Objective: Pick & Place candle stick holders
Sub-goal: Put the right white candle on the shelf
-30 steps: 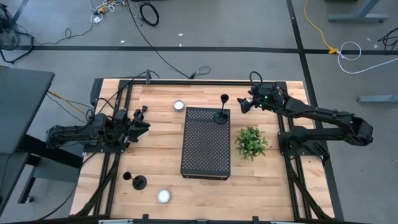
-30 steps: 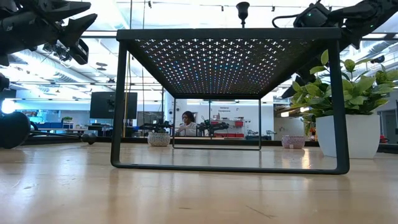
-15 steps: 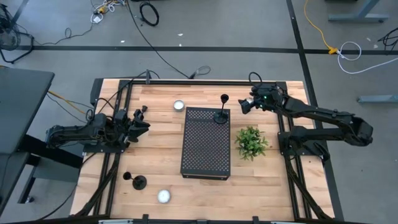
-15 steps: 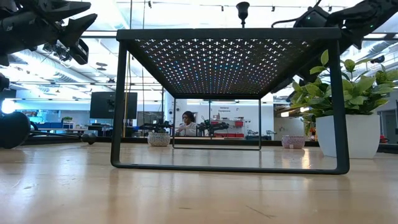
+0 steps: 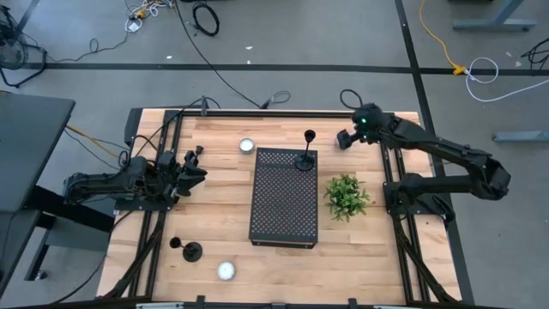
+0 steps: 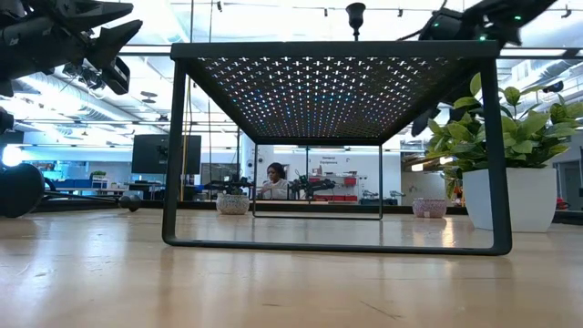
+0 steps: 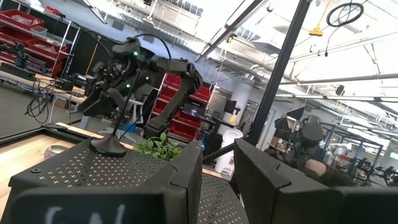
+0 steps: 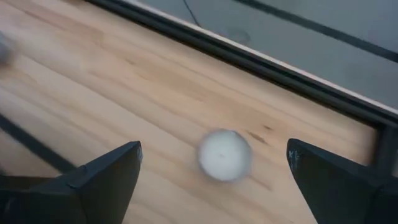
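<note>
A: Where are the candle stick holders?

B: One (image 5: 305, 155) stands upright on the perforated black stand (image 5: 284, 197), at its far edge near the right corner. Another (image 5: 188, 249) sits on the desk (image 5: 214, 197) near the front left corner. I cannot find a third.

A: And the right gripper (image 5: 343, 139)?

B: It hangs above the desk's far right corner, apart from the holder on the stand. Its fingers (image 8: 102, 171) are spread wide with nothing between them; its wrist view shows a small white candle (image 8: 225, 155) on the wood below.

A: The left gripper (image 5: 196, 165)?

B: It rests over the left edge, pointing at the stand. Its fingers (image 7: 186, 177) stand a narrow gap apart, holding nothing.

A: Anything else on the desk?

B: A green plant (image 5: 346, 196) in a white pot just right of the stand, a white candle (image 5: 247, 145) near the far edge, and another (image 5: 226, 271) at the front edge.
</note>
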Robot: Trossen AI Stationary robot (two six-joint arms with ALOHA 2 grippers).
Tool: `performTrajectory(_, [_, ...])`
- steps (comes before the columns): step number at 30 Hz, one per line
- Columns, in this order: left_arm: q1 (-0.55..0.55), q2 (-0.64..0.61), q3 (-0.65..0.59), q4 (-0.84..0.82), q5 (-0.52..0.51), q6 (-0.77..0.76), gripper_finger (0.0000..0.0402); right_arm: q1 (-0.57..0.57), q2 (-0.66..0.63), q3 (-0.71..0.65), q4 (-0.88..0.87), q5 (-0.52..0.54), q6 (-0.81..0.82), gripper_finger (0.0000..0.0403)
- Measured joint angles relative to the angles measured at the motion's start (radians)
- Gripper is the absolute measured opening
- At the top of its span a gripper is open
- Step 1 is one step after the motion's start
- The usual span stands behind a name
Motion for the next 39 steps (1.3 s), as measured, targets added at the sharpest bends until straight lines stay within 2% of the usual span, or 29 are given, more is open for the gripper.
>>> performTrajectory(9, [0.0,0.0,0.0,0.0,0.0,0.0,0.0094,-0.033,0.272,0.172,-0.218,0.021,0.051,0.04])
performTrajectory(15, [0.0,0.0,0.0,0.0,0.0,0.0,0.0094,-0.05,0.406,0.189,-0.217,-0.048,0.034,0.04])
performTrajectory(39, [0.0,0.0,0.0,0.0,0.0,0.0,0.0094,-0.078,0.572,0.191,-0.126,-0.074,-0.007,0.04])
